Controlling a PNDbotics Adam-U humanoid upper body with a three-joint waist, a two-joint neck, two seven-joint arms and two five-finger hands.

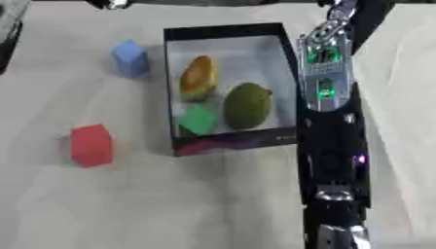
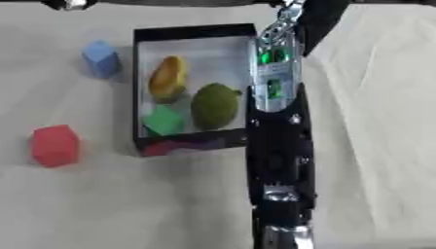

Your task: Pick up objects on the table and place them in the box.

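the red block (image 1: 91,145) and blue block (image 1: 130,58) lie on the table (image 1: 170,204) left of the box (image 1: 228,30), while the robot's right arm (image 1: 332,146) runs down its right side, its hand unseen, so its hold cannot be told.

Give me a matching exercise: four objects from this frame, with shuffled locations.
Objects:
1. blue block
2. red cube
3. green block
4. yellow-orange mango-like fruit

Places:
A. in the black-rimmed box, near left corner
B. on the table, left of the box's near end
C. in the box, far left part
D. on the table, left of the box's far end

Pairs: 1-D, 2-B, 3-A, 4-C
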